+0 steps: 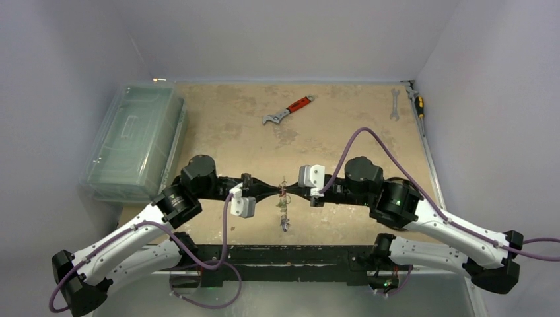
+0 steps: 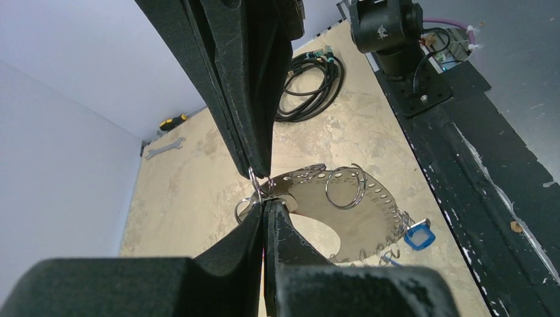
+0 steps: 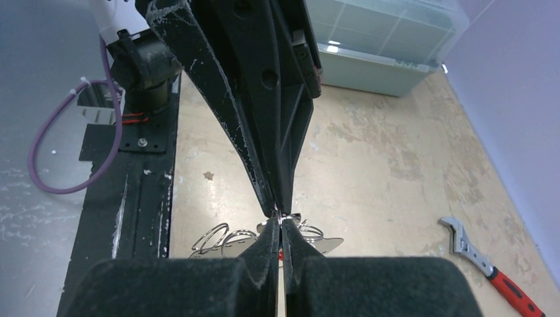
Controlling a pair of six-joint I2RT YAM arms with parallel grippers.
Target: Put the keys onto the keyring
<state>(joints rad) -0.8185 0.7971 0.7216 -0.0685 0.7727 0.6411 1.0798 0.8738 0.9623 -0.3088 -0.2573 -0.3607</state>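
The keyring (image 2: 360, 214), a flat silvery plate with a wide oval opening and a row of holes, hangs between my two grippers above the table. It also shows in the top view (image 1: 284, 210) and the right wrist view (image 3: 323, 243). Thin split rings and a blue-tagged key (image 2: 419, 236) dangle from its edge. My left gripper (image 2: 265, 203) is shut on the plate's inner edge. My right gripper (image 3: 280, 223) meets it tip to tip and is shut on a small split ring (image 2: 253, 179) at that spot. A red sliver shows between the fingers. The other keys are mostly hidden.
A red-handled wrench (image 1: 288, 111) lies at the back middle. A silver spanner (image 1: 395, 104) and a yellow-handled screwdriver (image 1: 419, 104) lie at the back right. A clear plastic box (image 1: 135, 142) stands on the left. A coiled black cable (image 2: 310, 79) lies on the table. A black rail (image 1: 277, 254) runs along the near edge.
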